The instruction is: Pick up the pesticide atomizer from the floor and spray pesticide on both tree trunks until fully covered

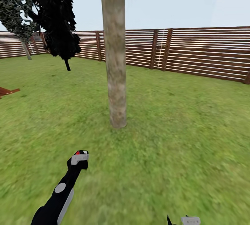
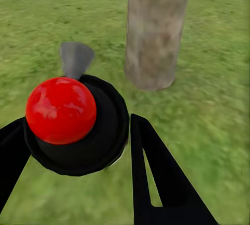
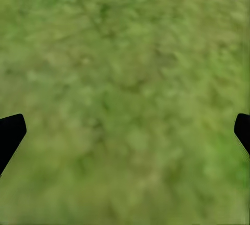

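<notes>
A thick, blotchy grey-brown tree trunk (image 1: 115, 54) rises from the lawn straight ahead, its base also in the left wrist view (image 2: 153, 32). My left gripper (image 1: 80, 156) is raised low at the left, well short of the trunk, shut on the pesticide atomizer (image 1: 78, 152). In the left wrist view the atomizer (image 2: 73, 123) is a black round body with a bright red ball and a grey nozzle aimed toward the trunk. I see no specks on the bark. My right gripper (image 3: 125, 131) hangs open over bare grass, its fingertips (image 3: 10, 134) far apart.
A brown slat fence (image 1: 205, 51) rings the lawn behind the trunk. A dark leafy thin-trunked tree (image 1: 57, 16) and a paler one (image 1: 15, 9) stand at the back left. A reddish wooden piece (image 1: 7, 91) lies at the left edge.
</notes>
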